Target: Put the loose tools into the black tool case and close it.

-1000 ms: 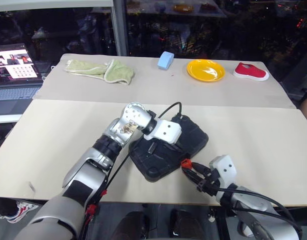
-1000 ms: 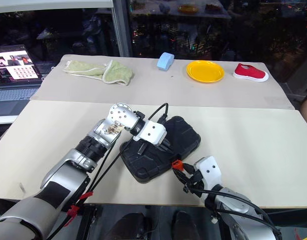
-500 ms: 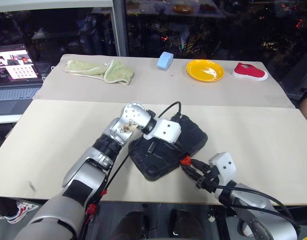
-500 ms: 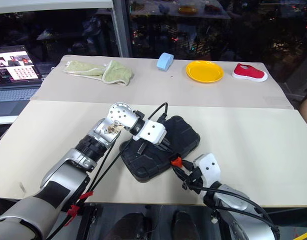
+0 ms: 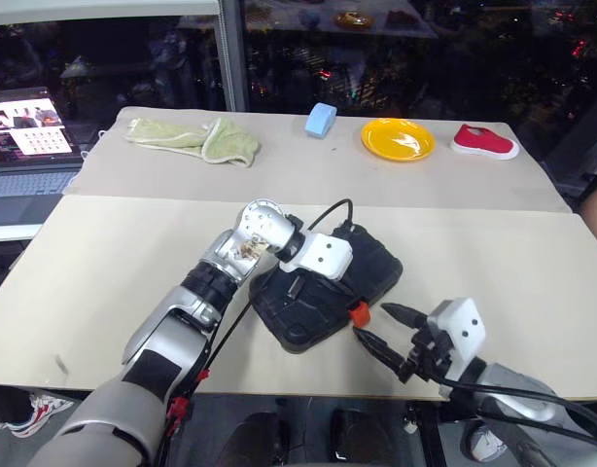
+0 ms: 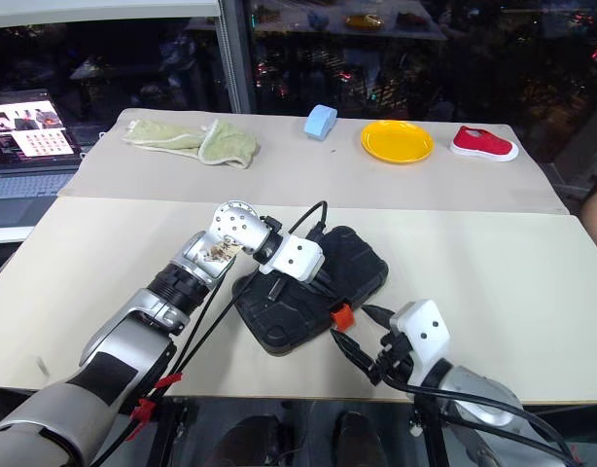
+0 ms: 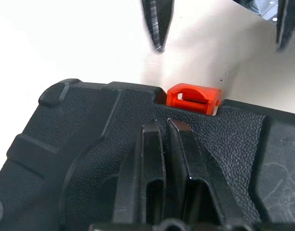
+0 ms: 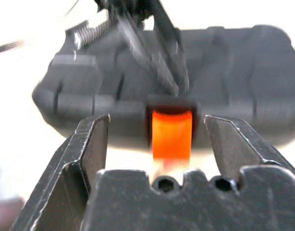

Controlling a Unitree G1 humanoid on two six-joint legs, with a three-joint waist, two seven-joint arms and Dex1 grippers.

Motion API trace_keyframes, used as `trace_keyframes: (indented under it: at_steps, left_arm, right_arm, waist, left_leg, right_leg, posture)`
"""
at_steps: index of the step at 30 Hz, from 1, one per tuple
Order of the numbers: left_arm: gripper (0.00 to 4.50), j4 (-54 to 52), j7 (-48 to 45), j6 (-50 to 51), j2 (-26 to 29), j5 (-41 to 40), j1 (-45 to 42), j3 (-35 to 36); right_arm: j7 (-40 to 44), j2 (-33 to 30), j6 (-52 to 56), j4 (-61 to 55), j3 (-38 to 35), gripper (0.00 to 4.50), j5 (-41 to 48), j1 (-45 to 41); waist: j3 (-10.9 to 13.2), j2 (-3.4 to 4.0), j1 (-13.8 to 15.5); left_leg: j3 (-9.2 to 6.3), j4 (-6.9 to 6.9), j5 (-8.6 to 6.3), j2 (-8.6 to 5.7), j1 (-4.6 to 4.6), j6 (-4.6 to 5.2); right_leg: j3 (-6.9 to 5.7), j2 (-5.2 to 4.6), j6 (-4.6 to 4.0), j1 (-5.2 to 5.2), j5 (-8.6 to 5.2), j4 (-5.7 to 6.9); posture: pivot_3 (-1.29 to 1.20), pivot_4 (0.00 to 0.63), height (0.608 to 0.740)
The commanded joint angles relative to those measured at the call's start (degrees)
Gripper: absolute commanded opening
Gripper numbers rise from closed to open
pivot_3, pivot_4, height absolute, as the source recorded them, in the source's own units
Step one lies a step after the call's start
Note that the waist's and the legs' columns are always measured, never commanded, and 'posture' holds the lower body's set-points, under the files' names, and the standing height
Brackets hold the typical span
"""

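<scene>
Ribbed black tool case (image 5: 323, 292) shut on the cream table (image 5: 104, 263).
Left hand (image 7: 164, 159), fingers together, presses its pebbled lid; right hand (image 5: 384, 328) spread apart just off the orange latch (image 5: 358, 312).

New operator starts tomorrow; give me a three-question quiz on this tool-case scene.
1. True or false: the black ribbed plastic tool case lies closed.
2. The right gripper is: A) clamped on the orange latch, B) open, just off the latch, C) over the round yellow plate.
3. What does the shut left gripper rest on?

Key: 1 true; 2 B; 3 the case's lid.
</scene>
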Motion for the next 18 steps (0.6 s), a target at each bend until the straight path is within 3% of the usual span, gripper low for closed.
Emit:
trace_keyframes:
  at_steps: [1, 9, 18]
  left_arm:
    - [0.39, 2.58, -0.52, 0.60, 0.64, 4.13, 1.91, -3.43]
    - [0.39, 2.96, -0.53, 0.51, 0.58, 4.20, 1.49, -3.44]
    - [0.39, 3.07, -0.39, 0.68, 0.45, 4.22, 1.32, -3.36]
  right_arm:
    - [-0.05, -0.12, -1.47, 0.70, -0.20, 2.64, -0.23, -0.26]
    - [0.33, -0.19, -2.81, 4.18, 2.17, 0.02, -2.73, -2.01]
    - [0.10, 0.11, -2.65, 7.71, 6.16, 0.02, -5.17, -5.48]
  waist:
    - [0.01, -0.01, 0.05]
    - [0.01, -0.01, 0.09]
    - [0.01, -0.01, 0.09]
  left_leg:
    - [0.01, 0.00, 0.00, 0.00, 0.00, -0.02]
    - [-0.02, -0.01, 0.02, 0.03, 0.00, -0.06]
    - [-0.02, 0.00, 0.01, 0.03, -0.01, -0.06]
  right_leg:
    - [0.00, -0.02, 0.03, 0.02, -0.01, -0.01]
    - [-0.02, -0.01, 0.05, 0.01, -0.04, 0.01]
    - [-0.02, -0.01, 0.05, 0.00, -0.04, 0.00]
  posture:
    - [0.00, 0.150, 0.732]
    - [0.00, 0.150, 0.732]
    - [0.00, 0.150, 0.732]
